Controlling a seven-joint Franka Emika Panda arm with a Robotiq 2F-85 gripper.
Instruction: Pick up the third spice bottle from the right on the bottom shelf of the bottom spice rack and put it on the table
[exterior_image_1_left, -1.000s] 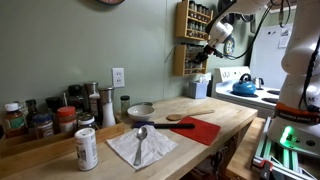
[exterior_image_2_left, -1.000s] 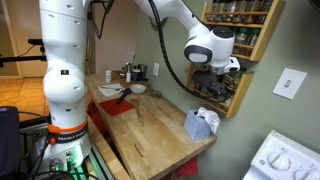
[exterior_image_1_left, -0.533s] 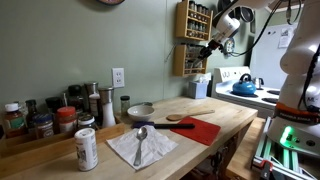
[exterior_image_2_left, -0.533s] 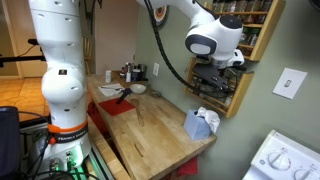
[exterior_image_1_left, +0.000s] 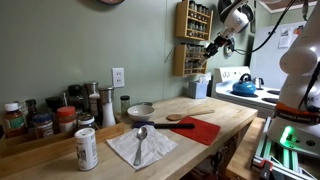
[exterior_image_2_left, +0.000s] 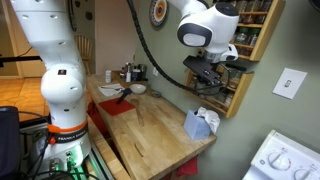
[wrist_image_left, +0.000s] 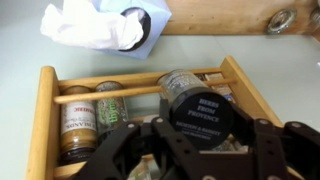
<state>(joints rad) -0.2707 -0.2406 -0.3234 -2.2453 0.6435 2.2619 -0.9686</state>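
In the wrist view my gripper (wrist_image_left: 200, 138) is shut on a spice bottle (wrist_image_left: 200, 110) with a black lid that reads "Herbs from Provence". The bottle is held just in front of the bottom wooden spice rack (wrist_image_left: 45, 120), where two other bottles (wrist_image_left: 76, 125) remain on the left. In both exterior views the gripper (exterior_image_1_left: 212, 45) (exterior_image_2_left: 212, 74) is close in front of the wall racks (exterior_image_1_left: 190, 40) (exterior_image_2_left: 240, 95), high above the far end of the butcher-block table (exterior_image_1_left: 225, 115) (exterior_image_2_left: 150, 135). The bottle is too small to make out there.
A blue tissue box (exterior_image_2_left: 200, 123) sits on the table under the rack. A red mat (exterior_image_1_left: 200, 130), a bowl (exterior_image_1_left: 141, 110), a spoon on a napkin (exterior_image_1_left: 140, 142), a can (exterior_image_1_left: 86, 148) and several jars (exterior_image_1_left: 40, 120) are there too. A blue kettle (exterior_image_1_left: 243, 87) stands on the stove.
My gripper has moved up and slightly away from the rack, still holding the bottle. Nothing on the table moved.
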